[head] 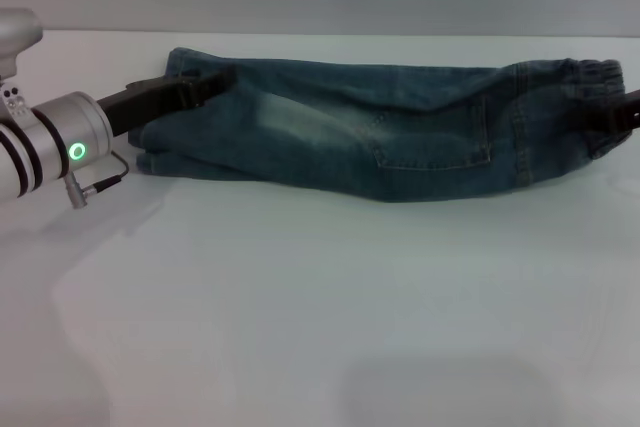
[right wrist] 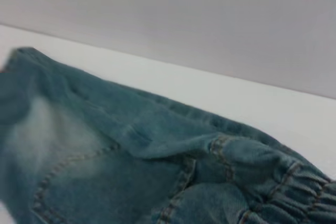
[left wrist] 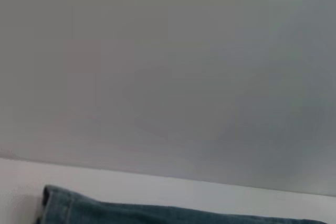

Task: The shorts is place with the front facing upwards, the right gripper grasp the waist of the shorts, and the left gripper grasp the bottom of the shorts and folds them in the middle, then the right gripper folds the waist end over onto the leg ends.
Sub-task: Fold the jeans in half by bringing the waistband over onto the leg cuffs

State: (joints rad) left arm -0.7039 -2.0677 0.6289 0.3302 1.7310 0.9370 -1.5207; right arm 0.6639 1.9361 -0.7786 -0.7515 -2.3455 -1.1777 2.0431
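Fingers of the left gripper (head: 195,89) open at the leg ends (head: 165,112); right gripper (head: 628,112) at the waist (head: 590,77), grip unreadable. Shorts (head: 380,132) folded lengthwise on the white surface (head: 320,307). Judgement: leave the hem and carry the waist over squarely. Wrist views: faded denim, gathered elastic.

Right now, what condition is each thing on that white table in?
Blue-green denim shorts: folded lengthwise, lying flat, pocket up.
Black left gripper: at the leg ends.
Black right gripper: at the gathered elastic waistband, only partly in view.
White table: bearing the shorts.
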